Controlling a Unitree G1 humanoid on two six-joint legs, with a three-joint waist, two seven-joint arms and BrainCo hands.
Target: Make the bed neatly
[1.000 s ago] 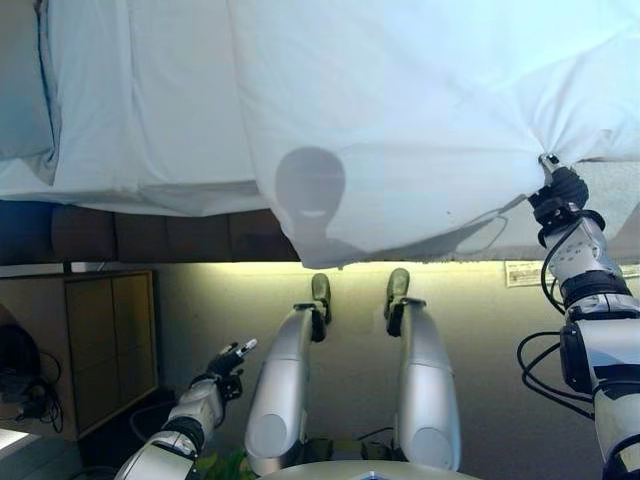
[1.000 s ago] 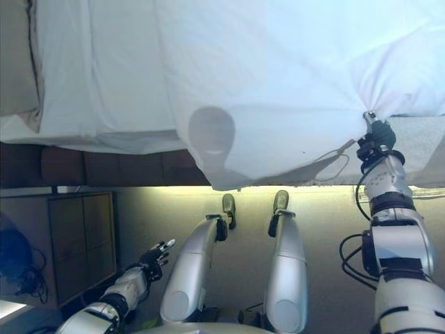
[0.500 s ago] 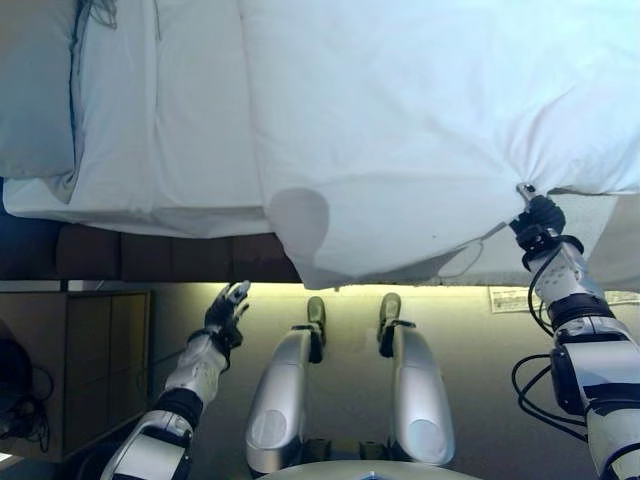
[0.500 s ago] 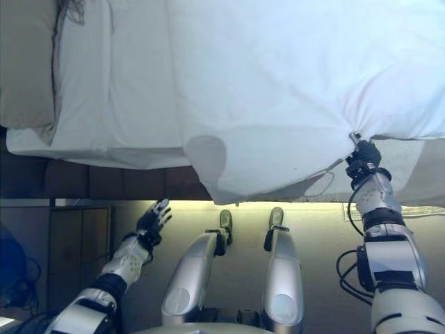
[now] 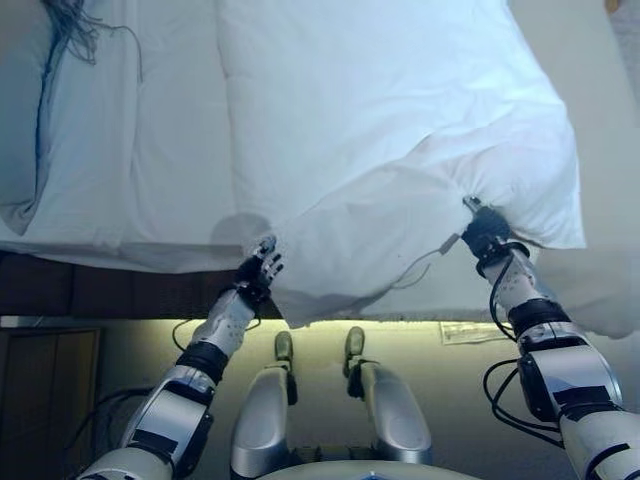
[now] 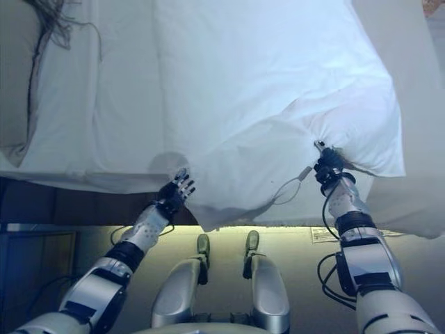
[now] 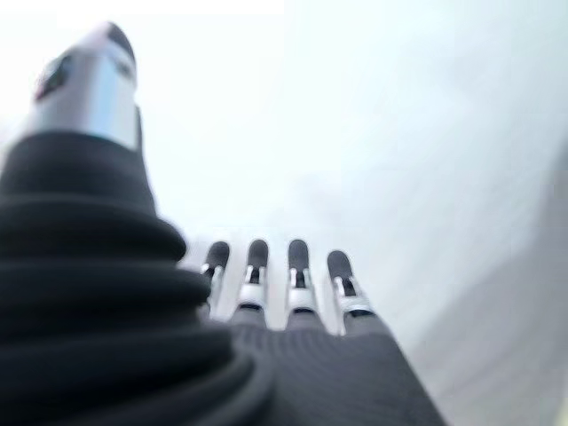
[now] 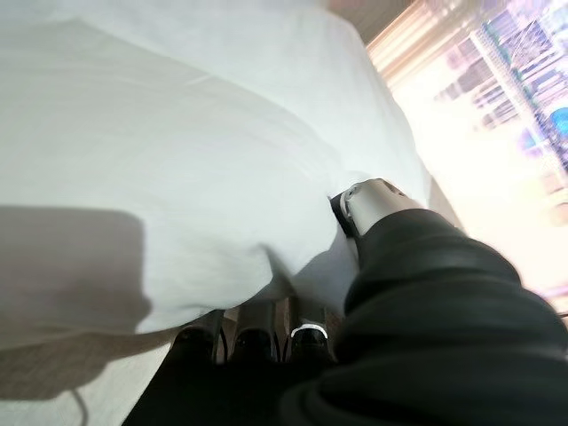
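A white duvet (image 5: 380, 120) lies over the bed, its near edge bunched and hanging over the side. My right hand (image 5: 482, 233) is shut on a gathered fold of the duvet near its right end; in the right wrist view the thumb (image 8: 373, 197) lies on top and the fingers (image 8: 257, 337) curl beneath the cloth. My left hand (image 5: 258, 272) is open with straight fingers, at the duvet's hanging lower edge, left of the drooping corner. In the left wrist view its fingers (image 7: 297, 275) point at white cloth. A white sheet (image 5: 150, 150) shows to the left of the duvet.
A pillow (image 5: 20, 120) with dark strands (image 5: 85, 35) on it lies at the bed's left end. The dark bed base (image 5: 60, 285) runs below the sheet. A wooden cabinet (image 5: 40, 400) stands at the lower left. A paper label (image 5: 470, 330) lies on the floor.
The camera has tilted toward the bed. My left hand has risen from low near the floor up to the duvet's hanging edge. My right hand has kept its hold and carried the fold further onto the bed.
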